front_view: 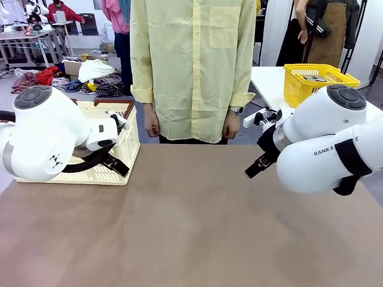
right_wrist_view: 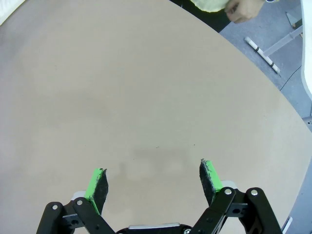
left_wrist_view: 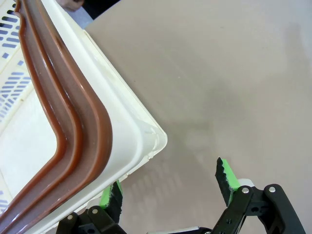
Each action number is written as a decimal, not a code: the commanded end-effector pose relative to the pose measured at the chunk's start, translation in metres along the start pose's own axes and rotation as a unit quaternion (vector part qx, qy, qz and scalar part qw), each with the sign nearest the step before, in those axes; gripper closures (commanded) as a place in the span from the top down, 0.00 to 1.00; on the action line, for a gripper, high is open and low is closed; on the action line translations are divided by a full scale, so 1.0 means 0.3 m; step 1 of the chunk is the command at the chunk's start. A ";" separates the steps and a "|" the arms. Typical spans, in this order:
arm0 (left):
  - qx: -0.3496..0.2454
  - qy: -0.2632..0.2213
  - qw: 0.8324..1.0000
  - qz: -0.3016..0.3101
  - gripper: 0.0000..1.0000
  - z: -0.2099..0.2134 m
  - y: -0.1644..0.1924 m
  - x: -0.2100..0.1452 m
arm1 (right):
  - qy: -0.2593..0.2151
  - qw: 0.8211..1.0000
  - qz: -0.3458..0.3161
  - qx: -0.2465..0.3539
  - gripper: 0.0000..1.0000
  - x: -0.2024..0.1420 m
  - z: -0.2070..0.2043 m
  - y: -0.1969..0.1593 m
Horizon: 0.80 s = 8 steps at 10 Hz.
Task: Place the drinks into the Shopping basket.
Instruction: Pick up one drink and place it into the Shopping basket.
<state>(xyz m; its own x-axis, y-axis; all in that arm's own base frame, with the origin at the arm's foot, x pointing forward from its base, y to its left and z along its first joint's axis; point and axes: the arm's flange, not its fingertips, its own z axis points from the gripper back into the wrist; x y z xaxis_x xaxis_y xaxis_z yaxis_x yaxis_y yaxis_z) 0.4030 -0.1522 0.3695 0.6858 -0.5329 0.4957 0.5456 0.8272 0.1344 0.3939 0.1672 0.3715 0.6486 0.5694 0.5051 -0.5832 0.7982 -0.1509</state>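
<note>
Left wrist view: our left hand gapes empty beside the brown-rimmed cream slotted plastic Shopping basket on the brown counter; our right hand gapes empty too. We judge loading unstarted; next needs a drink to grasp.

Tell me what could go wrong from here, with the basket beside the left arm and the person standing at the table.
1. The left arm's fingers stand open right at the Shopping basket corner, one partly hidden behind its rim; a careless move could hook it and drag or tip it.
2. The person's hands hang close to the table far edge; the right arm's fingers, open and empty, might sweep near them if reaching across.
</note>
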 end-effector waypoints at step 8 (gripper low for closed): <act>-0.310 0.127 0.931 0.146 1.00 0.299 -0.005 0.028 | 0.138 0.916 -0.195 0.323 1.00 -0.042 0.213 -0.144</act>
<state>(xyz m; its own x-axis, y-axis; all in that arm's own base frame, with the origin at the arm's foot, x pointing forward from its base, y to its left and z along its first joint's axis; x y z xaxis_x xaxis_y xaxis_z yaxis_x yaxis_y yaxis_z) 0.3516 -0.1802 0.4183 0.8267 -0.4764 0.2994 0.5611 0.7378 -0.3753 0.3687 0.1556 0.3949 0.8477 0.4592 0.2654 -0.5277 0.7807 0.3348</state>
